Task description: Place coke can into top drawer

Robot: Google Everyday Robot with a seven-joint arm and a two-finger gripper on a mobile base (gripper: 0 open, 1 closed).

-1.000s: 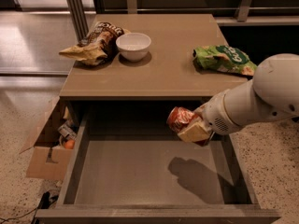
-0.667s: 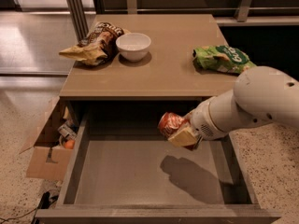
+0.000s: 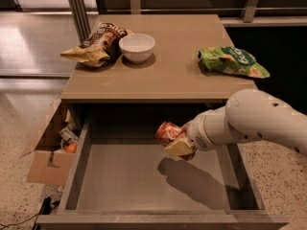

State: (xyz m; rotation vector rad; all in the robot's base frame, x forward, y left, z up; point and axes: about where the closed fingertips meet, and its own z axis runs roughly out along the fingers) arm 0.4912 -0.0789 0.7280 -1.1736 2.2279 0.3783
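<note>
While the arm [image 3: 259,121] is stretching in from the right above the open drawer [image 3: 139,183], the claw [image 3: 175,141] is pinching the can [image 3: 167,131], tilted, at its tip.

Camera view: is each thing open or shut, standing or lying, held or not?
top drawer: pulled open.
coke can: held tilted above the drawer bottom, not touching it.
pincer: shut on the coke can, over the drawer's right half.
white bowl: upright on the cabinet top.
brown snack bag: lying crumpled left of the bowl.
green snack bag: lying crumpled, far right.
cardboard box: open, on the floor.
</note>
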